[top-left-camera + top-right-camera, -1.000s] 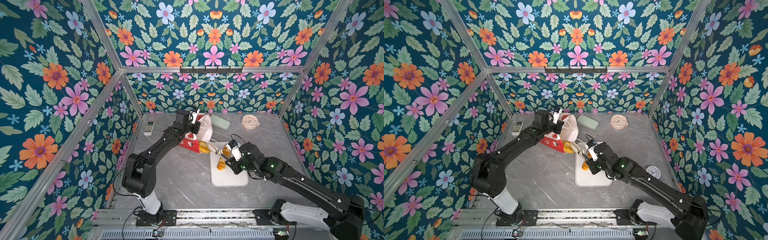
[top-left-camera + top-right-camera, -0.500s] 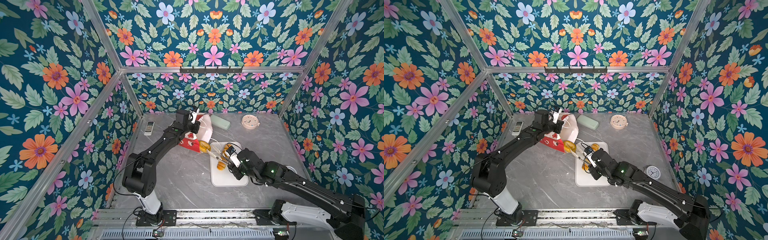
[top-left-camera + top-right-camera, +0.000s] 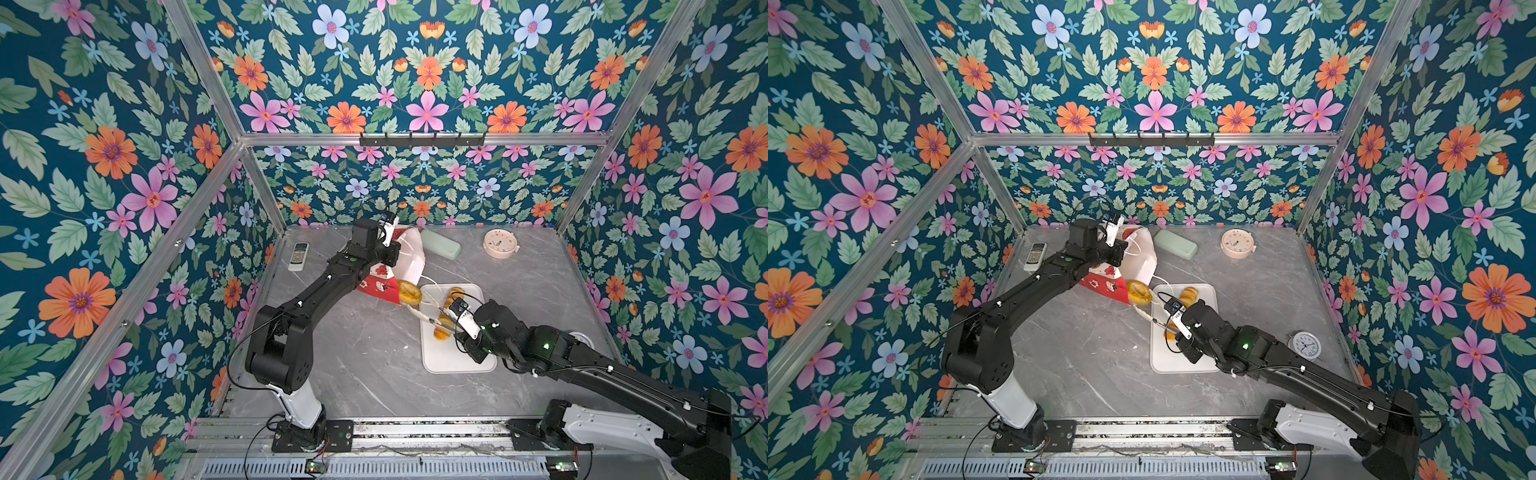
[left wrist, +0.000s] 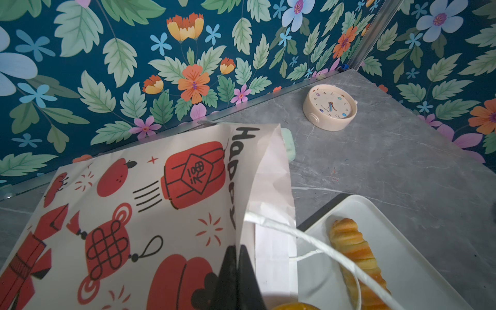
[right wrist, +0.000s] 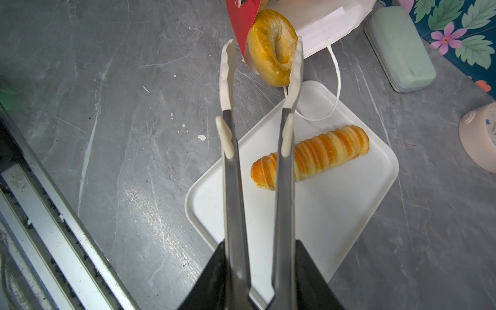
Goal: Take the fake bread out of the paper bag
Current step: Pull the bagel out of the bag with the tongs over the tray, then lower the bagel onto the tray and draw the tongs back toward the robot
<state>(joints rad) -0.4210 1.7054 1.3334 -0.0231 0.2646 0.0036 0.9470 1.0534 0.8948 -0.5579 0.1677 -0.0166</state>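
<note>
The fake bread bagel [image 5: 271, 48] lies at the mouth of the paper bag [image 4: 134, 214], flanked by the parted tips of the tongs [image 5: 233, 201] our right fingers [image 5: 314, 273] clamp, forearm stretched low over the white tray [image 5: 335, 214] and its ridged loaf [image 5: 311, 158]. Our left fingers [image 4: 230, 281] pinch the bag's rim tight, arm reaching far back. A second ago the tongs hung over the loaf.

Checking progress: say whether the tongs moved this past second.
Yes: the tongs swung toward the ring bagel, tips now beyond the tray's edge.
</note>
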